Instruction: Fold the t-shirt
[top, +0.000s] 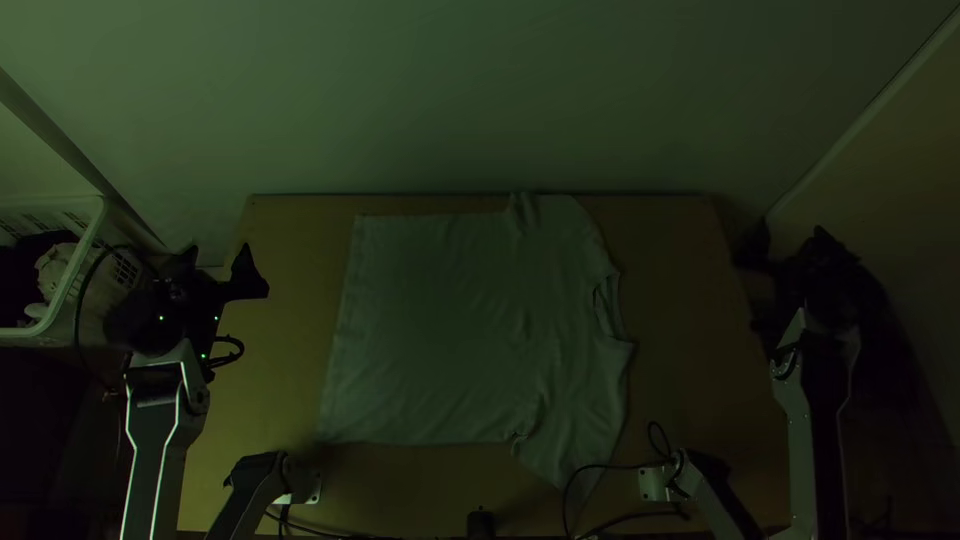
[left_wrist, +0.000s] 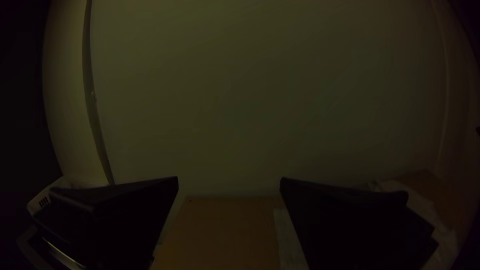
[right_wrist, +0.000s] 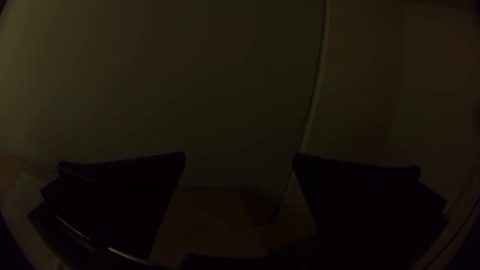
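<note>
T-shirt (top: 450, 330) lay spread on the table (top: 690, 300), unfolded; every fold was left to do. Left tool (left_wrist: 229, 178) and right tool (right_wrist: 239, 153) both gaped wide, empty.

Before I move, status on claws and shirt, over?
Left claw open, empty; right claw open, empty. Shirt spread out, unfolded, neck rightward. Cable looks to cross near sleeve.
</note>
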